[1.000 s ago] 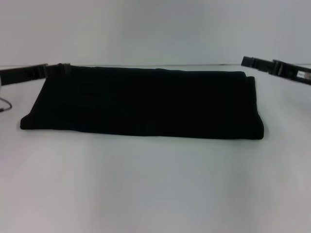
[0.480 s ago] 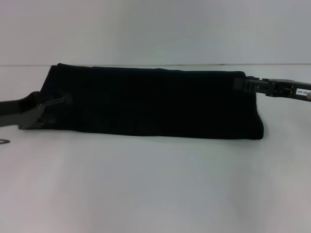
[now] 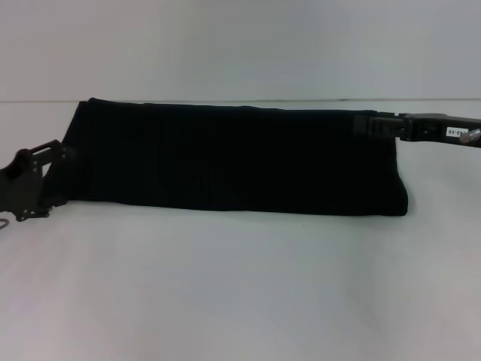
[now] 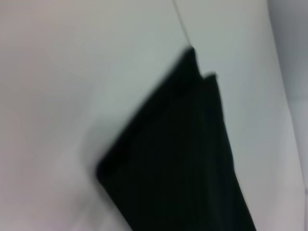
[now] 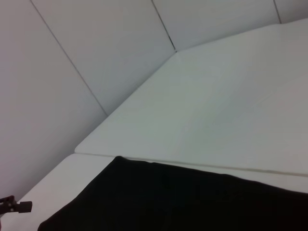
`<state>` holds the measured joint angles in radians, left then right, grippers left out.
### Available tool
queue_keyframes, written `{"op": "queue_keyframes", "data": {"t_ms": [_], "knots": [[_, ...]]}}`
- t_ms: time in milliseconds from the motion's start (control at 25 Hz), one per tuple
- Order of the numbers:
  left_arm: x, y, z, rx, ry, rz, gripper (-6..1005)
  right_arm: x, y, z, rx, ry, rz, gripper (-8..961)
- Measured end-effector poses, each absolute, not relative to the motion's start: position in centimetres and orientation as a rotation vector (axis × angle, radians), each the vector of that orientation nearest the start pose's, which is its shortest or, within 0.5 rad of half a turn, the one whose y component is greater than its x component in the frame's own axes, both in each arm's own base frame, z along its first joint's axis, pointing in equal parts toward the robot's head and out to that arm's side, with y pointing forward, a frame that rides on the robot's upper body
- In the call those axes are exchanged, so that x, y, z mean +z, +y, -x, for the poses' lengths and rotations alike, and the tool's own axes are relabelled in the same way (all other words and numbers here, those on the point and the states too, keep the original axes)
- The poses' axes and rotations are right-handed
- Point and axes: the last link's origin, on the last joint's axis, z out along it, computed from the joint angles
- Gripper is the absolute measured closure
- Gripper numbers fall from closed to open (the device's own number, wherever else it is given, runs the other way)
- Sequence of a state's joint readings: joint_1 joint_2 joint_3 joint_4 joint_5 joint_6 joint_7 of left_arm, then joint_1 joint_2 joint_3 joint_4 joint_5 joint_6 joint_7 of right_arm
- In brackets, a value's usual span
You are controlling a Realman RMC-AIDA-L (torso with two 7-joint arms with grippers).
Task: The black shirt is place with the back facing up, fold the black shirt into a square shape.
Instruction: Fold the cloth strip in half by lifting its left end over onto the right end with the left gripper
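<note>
Shirt: the black shirt lies on the white surface as a long folded band, running from the left gripper's fingers across to the right gripper's fingers, back up, no lettering showing.

Left gripper: the left gripper sits at the band's near left corner, its fingers in the air above the cloth edge. They are wide, not pinching fabric; the dark fingers merge with the dark cloth.

Right gripper: the right gripper reaches in level at the far right corner, fingertips well above the cloth. I cannot tell whether those fingers have closed on anything.

Wrist views: the left wrist camera shows a stacked corner of the shirt with at least two layers offset; the right wrist camera shows the far hem lying flat, with the other arm's gripper tiny beyond it.

Step in hand: by my reading, taking hold of the band's ends for the fold that shortens it toward a square.

Doing it well: catch every layer at each corner, not just the top one; lift both ends evenly so the band does not twist; carry one end over the other and line the edges up before letting go.

Risk: a loose lower layer could slip out and spoil the square.
</note>
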<state>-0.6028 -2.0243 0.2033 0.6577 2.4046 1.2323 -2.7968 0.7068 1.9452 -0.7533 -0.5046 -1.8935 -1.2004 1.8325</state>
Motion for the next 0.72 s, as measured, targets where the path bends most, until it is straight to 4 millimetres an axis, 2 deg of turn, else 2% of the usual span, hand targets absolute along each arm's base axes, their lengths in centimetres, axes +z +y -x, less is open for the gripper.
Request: {"op": "queue_keyframes", "data": {"t_ms": [160, 360, 720], "knots": [[6.8, 36.9, 35.4, 1.19, 2.985, -1.542, 62, 3.6, 42.0, -25.1, 0.687, 1.134, 2.35, 128], [6.4, 37.0, 35.8, 1.174, 3.025, -1.493, 63, 3.2, 42.1, -24.6, 0.679, 1.117, 2.373, 127], [5.5, 36.5, 36.4, 1.122, 3.076, -1.434, 63, 2.9, 40.8, -23.2, 0.639, 0.978, 2.579, 127]]}}
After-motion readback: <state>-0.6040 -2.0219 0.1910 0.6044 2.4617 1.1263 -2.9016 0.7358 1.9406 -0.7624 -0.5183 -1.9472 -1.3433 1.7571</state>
